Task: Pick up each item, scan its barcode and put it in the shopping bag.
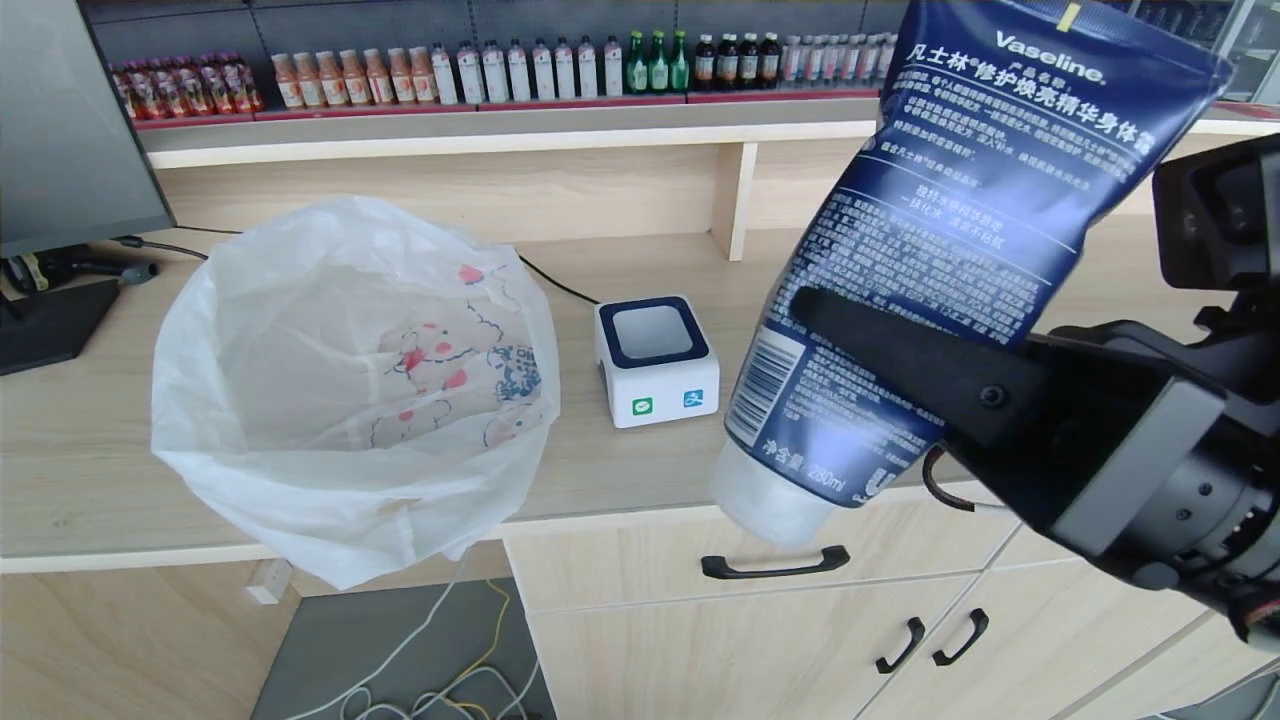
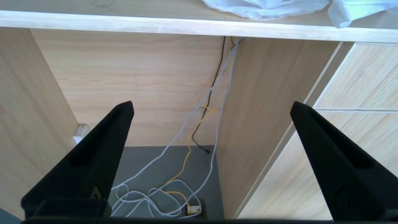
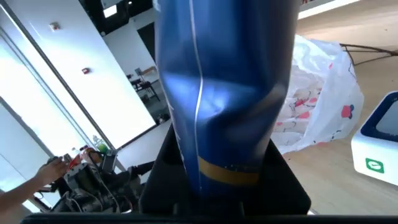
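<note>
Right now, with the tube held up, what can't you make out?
Inside of the shopping bag: head view, crumpled translucent plastic hides its bottom.
Top end of the tube: head view, cut off by the upper edge.
Part of the scanner: right wrist view, cut by the picture's edge.
</note>
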Available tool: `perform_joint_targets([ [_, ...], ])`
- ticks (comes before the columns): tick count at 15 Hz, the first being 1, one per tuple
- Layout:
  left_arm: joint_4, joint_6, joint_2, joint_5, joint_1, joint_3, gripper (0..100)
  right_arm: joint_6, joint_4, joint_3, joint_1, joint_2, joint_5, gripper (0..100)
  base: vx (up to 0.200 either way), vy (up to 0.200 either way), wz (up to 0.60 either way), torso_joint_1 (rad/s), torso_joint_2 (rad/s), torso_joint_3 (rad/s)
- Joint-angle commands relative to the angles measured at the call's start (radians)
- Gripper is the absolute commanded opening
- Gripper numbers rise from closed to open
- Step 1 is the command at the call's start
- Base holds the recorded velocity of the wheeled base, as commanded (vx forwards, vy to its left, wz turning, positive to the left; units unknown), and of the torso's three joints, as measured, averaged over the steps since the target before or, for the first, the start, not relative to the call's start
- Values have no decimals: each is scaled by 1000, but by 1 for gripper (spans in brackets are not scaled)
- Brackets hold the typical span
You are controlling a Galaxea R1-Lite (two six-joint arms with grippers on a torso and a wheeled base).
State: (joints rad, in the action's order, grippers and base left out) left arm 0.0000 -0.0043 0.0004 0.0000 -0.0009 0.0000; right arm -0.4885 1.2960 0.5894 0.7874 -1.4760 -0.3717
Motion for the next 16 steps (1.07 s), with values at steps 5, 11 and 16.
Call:
perform_joint_targets([
  [5,0,0,0,0,-1,0,100,-55,82,-22,1,-66,-194,0,0,0,0,0,0,0],
  [11,0,0,0,0,-1,0,100,-197,236,-10,-2,-159,-248,0,0,0,0,0,0,0],
  [16,0,0,0,0,-1,0,100,-283,275,-34,-1,-142,-285,0,0,0,0,0,0,0],
])
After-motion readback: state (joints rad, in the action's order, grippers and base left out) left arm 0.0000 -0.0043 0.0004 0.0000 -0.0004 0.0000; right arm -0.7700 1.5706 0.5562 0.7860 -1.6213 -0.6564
